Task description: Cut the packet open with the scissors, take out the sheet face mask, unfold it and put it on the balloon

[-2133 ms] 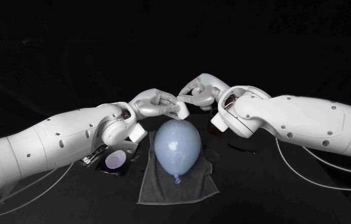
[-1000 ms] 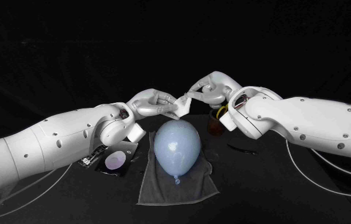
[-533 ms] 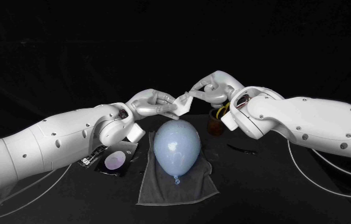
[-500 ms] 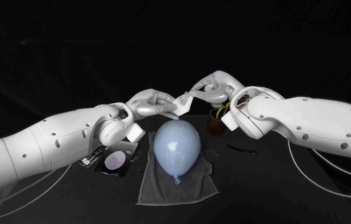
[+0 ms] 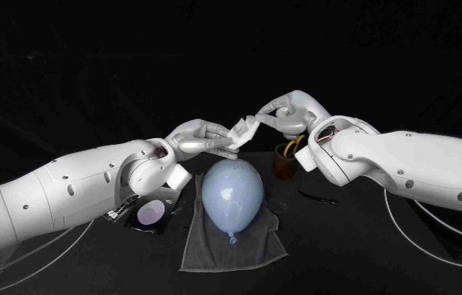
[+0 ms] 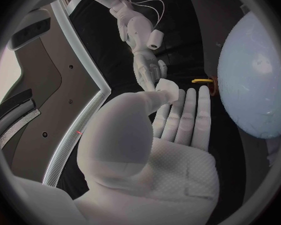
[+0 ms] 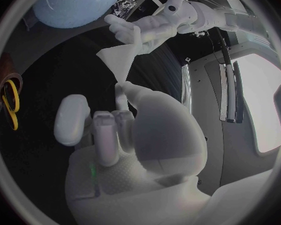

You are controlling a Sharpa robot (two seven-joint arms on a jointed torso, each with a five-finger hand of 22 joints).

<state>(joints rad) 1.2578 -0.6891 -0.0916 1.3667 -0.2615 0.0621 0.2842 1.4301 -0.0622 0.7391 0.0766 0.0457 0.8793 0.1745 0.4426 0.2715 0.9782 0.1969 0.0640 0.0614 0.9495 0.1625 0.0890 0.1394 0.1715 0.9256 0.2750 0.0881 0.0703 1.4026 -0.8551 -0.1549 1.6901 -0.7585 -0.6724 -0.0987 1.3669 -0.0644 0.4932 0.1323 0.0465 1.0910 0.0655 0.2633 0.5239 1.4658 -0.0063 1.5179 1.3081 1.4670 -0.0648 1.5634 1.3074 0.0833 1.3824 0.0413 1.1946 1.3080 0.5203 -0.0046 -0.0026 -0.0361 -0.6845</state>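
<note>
A pale blue balloon [image 5: 233, 191] lies on a grey towel [image 5: 231, 248] at the table's middle. Above its far end both hands hold the white sheet face mask [image 5: 244, 131] in the air. My left hand [image 5: 200, 139] pinches its lower edge and my right hand [image 5: 285, 113] pinches its upper corner, higher and to the right. In the left wrist view the thumb presses the mask [image 6: 167, 90] against the fingers [image 6: 189, 116], with the balloon [image 6: 256, 85] beside. In the right wrist view the mask [image 7: 115, 60] stretches from my right hand [image 7: 134, 135] to the left hand [image 7: 147, 30].
A brown cup [image 5: 285, 164] holding yellow-handled scissors [image 5: 292, 144] stands right of the balloon, under my right arm. The dark opened packet [image 5: 149, 212] lies left of the towel. A small dark strip [image 5: 318, 197] lies right of the towel.
My right hand has risen and drawn off to the right, pulling the mask out longer between the two hands. The left hand has stayed nearly in place.
</note>
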